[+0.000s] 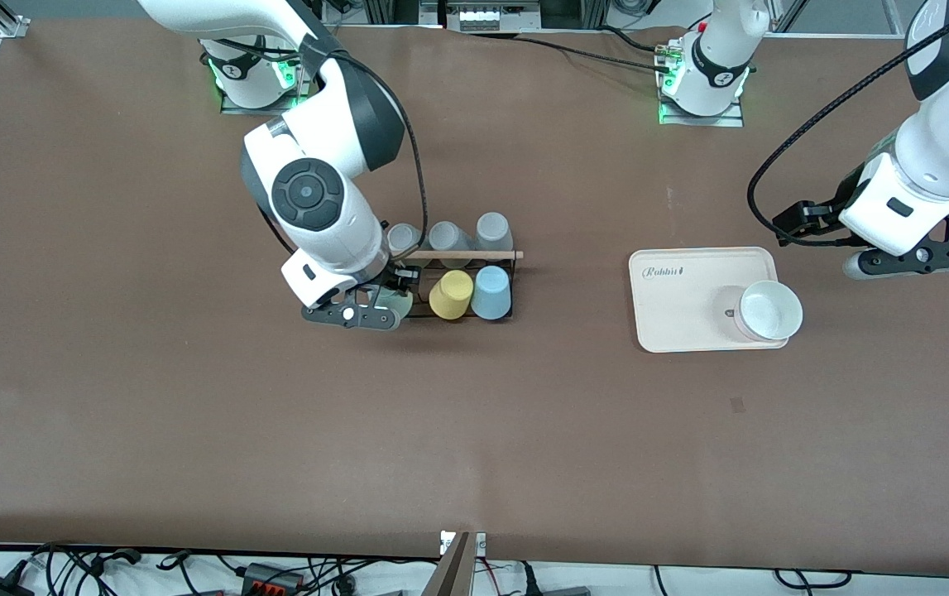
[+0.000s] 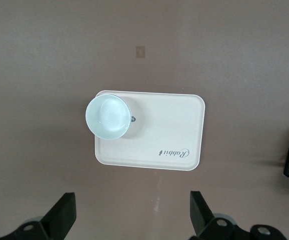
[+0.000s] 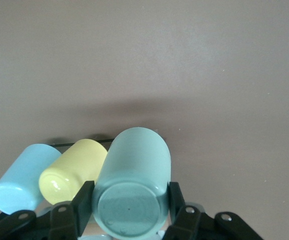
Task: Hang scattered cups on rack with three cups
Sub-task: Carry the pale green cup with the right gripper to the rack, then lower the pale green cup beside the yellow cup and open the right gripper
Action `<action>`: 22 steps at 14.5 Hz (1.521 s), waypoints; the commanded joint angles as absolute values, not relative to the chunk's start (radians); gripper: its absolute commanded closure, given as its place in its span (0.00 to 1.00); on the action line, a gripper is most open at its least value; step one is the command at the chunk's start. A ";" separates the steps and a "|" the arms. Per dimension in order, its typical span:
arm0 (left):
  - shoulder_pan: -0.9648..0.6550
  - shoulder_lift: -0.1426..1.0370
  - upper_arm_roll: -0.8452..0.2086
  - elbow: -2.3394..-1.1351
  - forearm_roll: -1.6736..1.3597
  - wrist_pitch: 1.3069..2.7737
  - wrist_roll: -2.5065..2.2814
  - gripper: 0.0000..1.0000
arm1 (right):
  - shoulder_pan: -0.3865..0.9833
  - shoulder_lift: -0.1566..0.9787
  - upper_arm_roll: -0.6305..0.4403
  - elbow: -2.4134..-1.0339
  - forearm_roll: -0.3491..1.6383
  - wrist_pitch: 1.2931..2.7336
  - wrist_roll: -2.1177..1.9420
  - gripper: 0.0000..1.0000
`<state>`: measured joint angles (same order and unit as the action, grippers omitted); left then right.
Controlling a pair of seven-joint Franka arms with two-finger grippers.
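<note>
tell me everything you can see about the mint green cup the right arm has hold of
The pale mint green cup is a small, plain, handleless tumbler with a smooth, matte, plastic-looking surface and rounded edges. It is tilted bottom-up, its flat base facing the right wrist camera. The right gripper is shut on it, one black finger on each side. It sits at the black wire rack, at the end toward the right arm, beside the hung yellow cup, which has the light blue cup on its other flank. Its rim is hidden.

My right gripper [image 3: 130,207] is well above the table at the rack's end, fingers [image 3: 82,199] clamped on the mint cup [image 3: 134,185]; my left gripper [image 2: 132,215] (fingers spread wide) waits aloft
</note>
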<state>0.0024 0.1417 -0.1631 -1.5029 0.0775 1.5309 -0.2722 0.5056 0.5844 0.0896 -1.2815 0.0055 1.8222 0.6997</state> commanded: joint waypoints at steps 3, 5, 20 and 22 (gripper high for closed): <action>0.012 0.135 -0.170 -1.494 0.074 1.517 -0.261 0.00 | 0.551 0.644 0.078 -1.249 -0.015 1.821 0.749 0.79; 0.012 0.135 -0.169 -1.494 0.074 1.517 -0.259 0.00 | 0.552 0.659 0.078 -1.253 -0.032 1.822 0.750 0.79; 0.018 0.135 -0.169 -1.494 0.074 1.517 -0.258 0.00 | 0.565 0.706 0.080 -1.316 -0.051 1.919 0.753 0.54; 0.018 0.135 -0.169 -1.494 0.072 1.517 -0.256 0.00 | 0.560 0.704 0.078 -1.315 -0.052 1.919 0.752 0.29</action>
